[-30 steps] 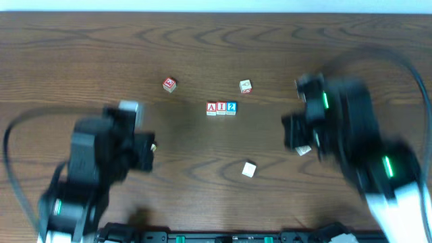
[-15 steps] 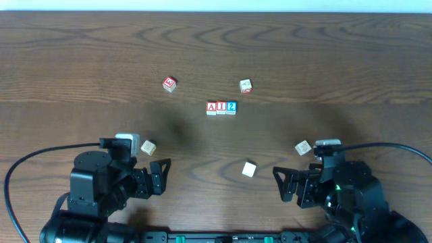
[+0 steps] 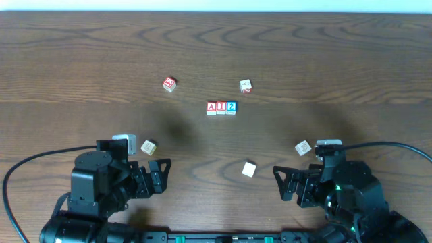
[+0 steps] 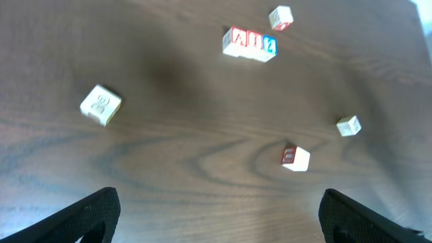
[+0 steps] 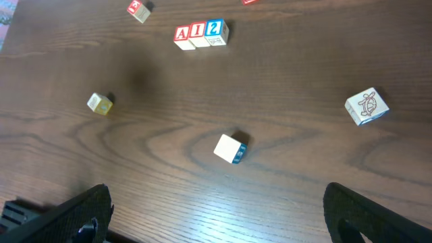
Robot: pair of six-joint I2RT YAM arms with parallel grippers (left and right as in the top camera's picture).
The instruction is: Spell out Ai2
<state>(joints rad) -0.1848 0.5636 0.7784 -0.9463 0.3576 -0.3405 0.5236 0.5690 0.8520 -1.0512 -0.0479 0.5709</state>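
Note:
Three lettered blocks stand touching in a row that reads A (image 3: 211, 108), I (image 3: 221, 108), 2 (image 3: 231, 107) at the table's middle; the row (image 4: 250, 44) (image 5: 200, 34) shows in both wrist views. My left gripper (image 3: 162, 177) (image 4: 219, 216) is raised near the front left, open, with nothing between its fingers. My right gripper (image 3: 279, 183) (image 5: 219, 216) sits near the front right, also open and empty. Both are well short of the row.
Loose blocks lie around: a red-faced one (image 3: 169, 84) back left, another (image 3: 246, 86) back right, a tan one (image 3: 148, 147) by the left arm, one (image 3: 302, 147) by the right arm, and a white one (image 3: 249, 169) between the grippers.
Both arms have swept back from over the table to the front edge, jaws wide. The blocks have not moved.

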